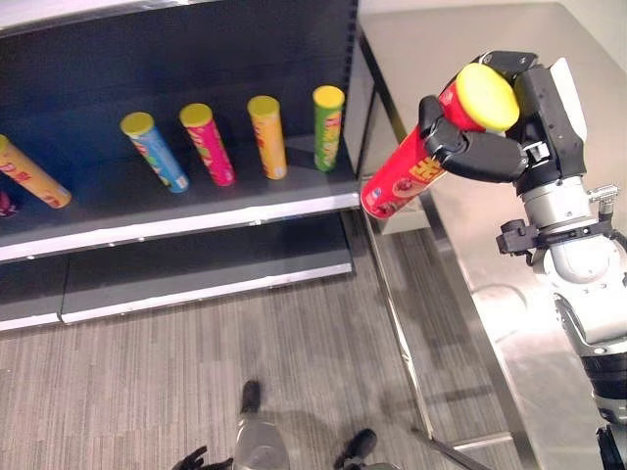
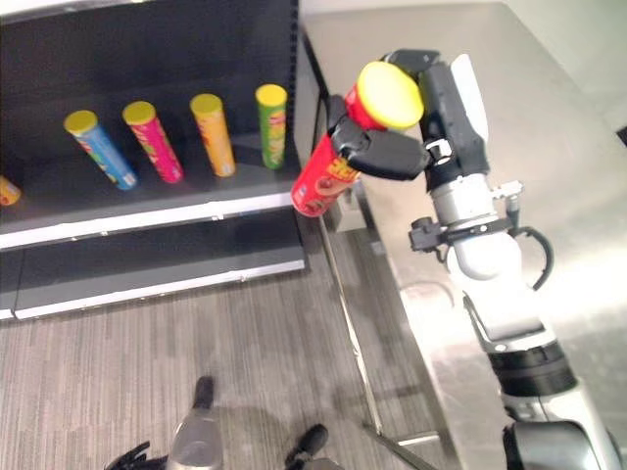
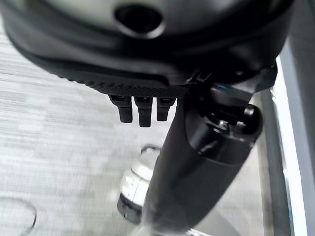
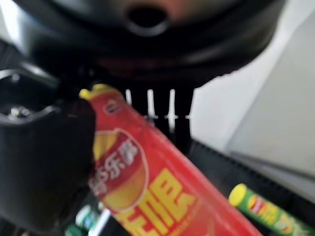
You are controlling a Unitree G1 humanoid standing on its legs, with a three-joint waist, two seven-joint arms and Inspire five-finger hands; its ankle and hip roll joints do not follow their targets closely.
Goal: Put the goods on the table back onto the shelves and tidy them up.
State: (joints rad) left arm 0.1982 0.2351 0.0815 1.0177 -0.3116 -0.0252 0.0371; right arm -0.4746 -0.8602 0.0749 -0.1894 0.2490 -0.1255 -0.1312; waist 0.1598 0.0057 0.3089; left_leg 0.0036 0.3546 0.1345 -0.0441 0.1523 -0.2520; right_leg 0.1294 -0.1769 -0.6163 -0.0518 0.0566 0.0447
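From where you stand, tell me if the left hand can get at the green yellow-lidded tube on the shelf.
Probably not: the left hand hangs low by the floor, far from the green tube.

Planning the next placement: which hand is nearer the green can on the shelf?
Right. The right hand, holding the red can, is just beside the green can. The left hand hangs low over the floor, far from the shelf.

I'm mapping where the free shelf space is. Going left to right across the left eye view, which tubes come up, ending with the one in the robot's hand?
Orange tube at the left edge → blue tube → pink tube → orange-yellow tube → green tube → red tube, gripped by the right hand just past the shelf end.
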